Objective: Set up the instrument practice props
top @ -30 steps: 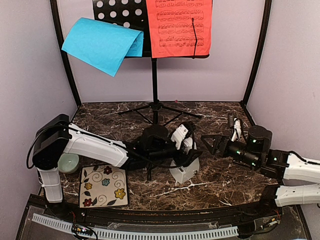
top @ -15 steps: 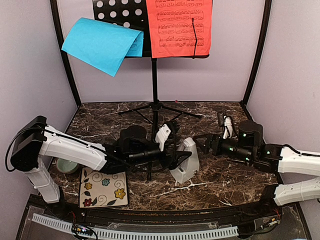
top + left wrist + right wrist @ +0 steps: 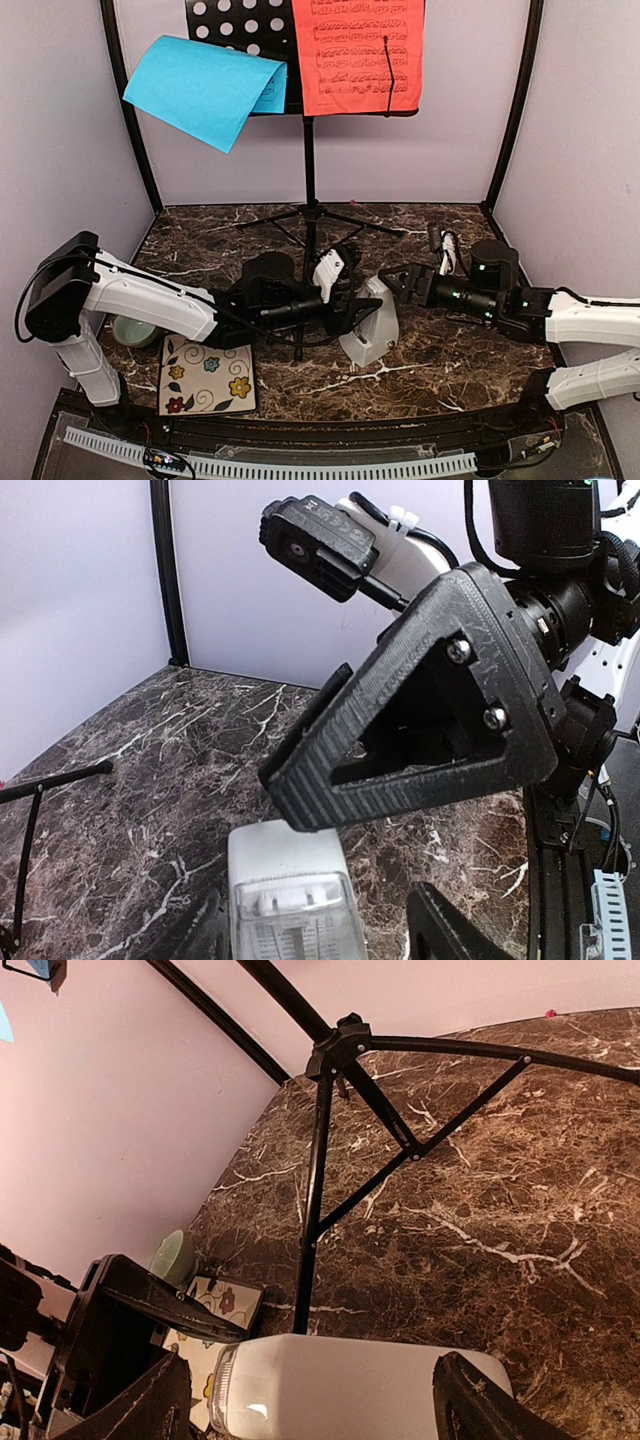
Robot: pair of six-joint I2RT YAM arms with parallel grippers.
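The black perforated music stand (image 3: 309, 150) stands at the back on tripod legs (image 3: 330, 1140). A red sheet (image 3: 358, 55) lies flat on it; a blue sheet (image 3: 205, 88) droops off its left side. The whitish pyramid metronome (image 3: 372, 322) stands upright on the marble in front. My left gripper (image 3: 353, 305) is open at its left side; in the left wrist view the metronome (image 3: 290, 900) sits between its fingers (image 3: 325, 935). My right gripper (image 3: 398, 283) is open at the metronome's top right, and in the right wrist view its fingers (image 3: 310, 1405) straddle the metronome (image 3: 350, 1395) without touching.
A floral tile (image 3: 207, 372) lies at the front left, with a pale green bowl (image 3: 135, 328) beside it under the left arm. The marble table (image 3: 450, 350) is boxed in by lilac walls and black frame posts (image 3: 130, 110).
My left gripper has drawn back to the left, uncovering the metronome. My right gripper has moved left up to the metronome's top. The stand and sheets have not moved.
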